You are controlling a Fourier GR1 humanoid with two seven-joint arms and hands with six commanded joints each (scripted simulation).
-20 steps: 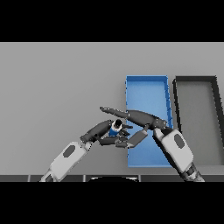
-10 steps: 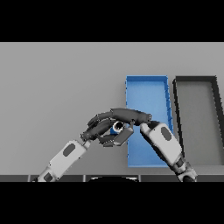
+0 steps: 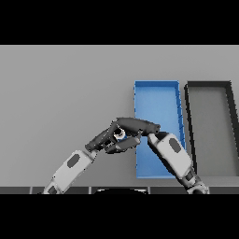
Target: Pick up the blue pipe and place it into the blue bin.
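The blue pipe (image 3: 120, 134) is a small blue piece with a pale end. It shows only as a spot between my two hands, just left of the blue bin (image 3: 157, 105) and above the table. My left hand (image 3: 103, 138) comes in from the lower left, its fingers curled round the pipe from below. My right hand (image 3: 137, 124) reaches left across the bin's left wall and its fingers arch over the pipe from above. Most of the pipe is hidden by the fingers.
A black bin (image 3: 210, 126) stands right of the blue bin, with their long sides close together. My right forearm (image 3: 171, 155) lies over the blue bin's near half. Grey table (image 3: 60, 93) spreads to the left and back.
My right hand had spread fingers a second ago. It has since moved left and closed over the pipe in the left hand. My left hand has stayed about where it was.
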